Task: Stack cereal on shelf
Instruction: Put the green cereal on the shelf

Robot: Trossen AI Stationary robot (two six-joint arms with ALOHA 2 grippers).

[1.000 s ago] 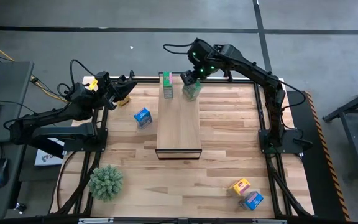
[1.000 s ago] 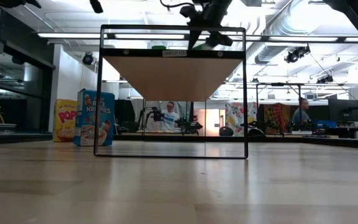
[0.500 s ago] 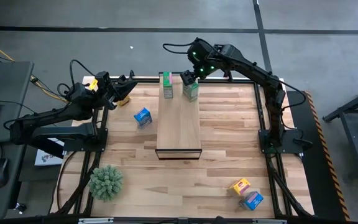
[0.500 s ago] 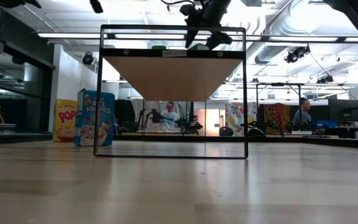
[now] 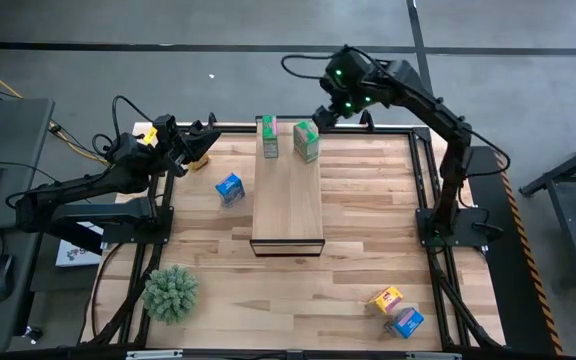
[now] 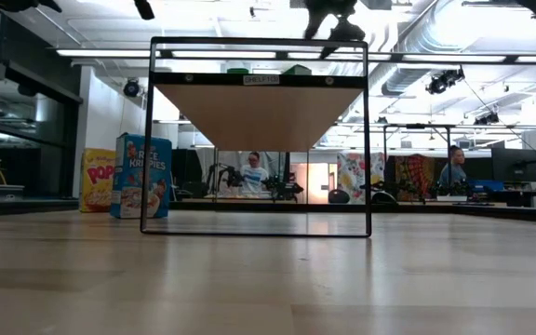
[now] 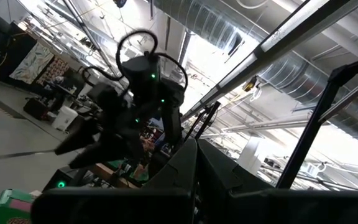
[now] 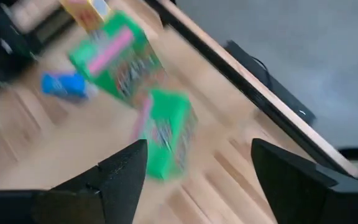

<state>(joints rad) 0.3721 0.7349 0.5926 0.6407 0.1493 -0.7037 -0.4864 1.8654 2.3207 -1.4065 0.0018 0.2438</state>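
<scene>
Right gripper spread wide, empty, above 2 green boxes on shelf, plant ball well apart

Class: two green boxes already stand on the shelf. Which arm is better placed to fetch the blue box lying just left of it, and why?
Left. Its hand sits beside the blue box, left of the shelf. The right hand is open and raised beyond the shelf's far end.

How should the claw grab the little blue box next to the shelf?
Probably from straight above, pinching the two long sides of the blue box. It sits tilted on the table beside the shelf, apart from it, with open space all round.
</scene>
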